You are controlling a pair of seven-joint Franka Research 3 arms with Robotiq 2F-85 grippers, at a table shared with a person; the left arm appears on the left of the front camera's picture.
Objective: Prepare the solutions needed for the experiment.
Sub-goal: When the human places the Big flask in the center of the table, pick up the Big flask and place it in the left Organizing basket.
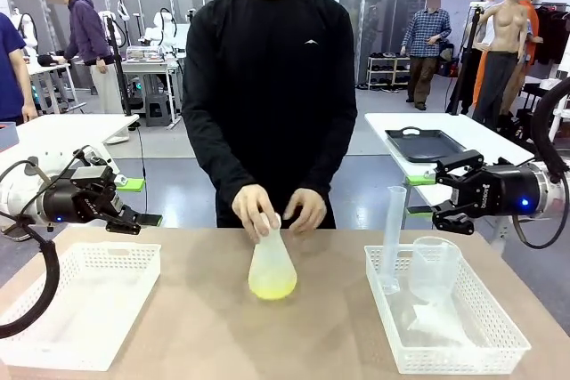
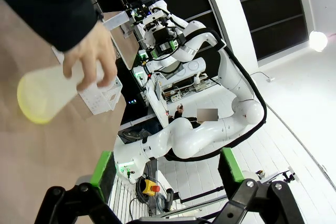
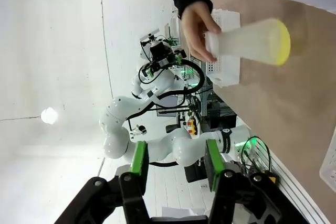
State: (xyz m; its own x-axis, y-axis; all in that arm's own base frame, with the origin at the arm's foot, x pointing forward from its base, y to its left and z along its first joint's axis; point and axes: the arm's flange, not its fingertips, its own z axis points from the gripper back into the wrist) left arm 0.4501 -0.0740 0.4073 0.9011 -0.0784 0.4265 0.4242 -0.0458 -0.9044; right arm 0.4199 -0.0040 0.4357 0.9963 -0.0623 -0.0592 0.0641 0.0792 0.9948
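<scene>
The solution (image 1: 272,287) is a shallow pale yellow-green layer at the bottom of a frosted conical flask (image 1: 271,260), far below its neck. The flask stands upright near the middle of the table (image 1: 200,335). One hand of the person (image 1: 255,213) wraps the flask's neck from 12 o'clock, with the other hand (image 1: 308,209) just beside it.

The left gripper (image 1: 141,202) hangs at the flask's 10 o'clock, well apart from it, with its fingers spread wide and nothing between them. The right gripper (image 1: 420,196) hangs at 2 o'clock, also well apart. Its fingers stand part-way open and are likewise empty.

A white basket (image 1: 53,344) lies between 8 and 9 o'clock of the flask. A second basket (image 1: 445,364) toward 4 o'clock holds a graduated cylinder (image 1: 393,236) and a clear beaker (image 1: 435,266).

With so little liquid, the load should be light, with its weight low in the wide base, so the flask should sit steadily and resist tipping. The liquid will probably slosh if it is swung or tilted quickly, so it wants a slow, upright carry.

Whether the flask is glass or plastic cannot be told, so it is best treated as stiff, smooth and breakable. The sloping wall would likely let pads slide upward, so the narrow neck is the better hold. At present the person's hand covers it.
</scene>
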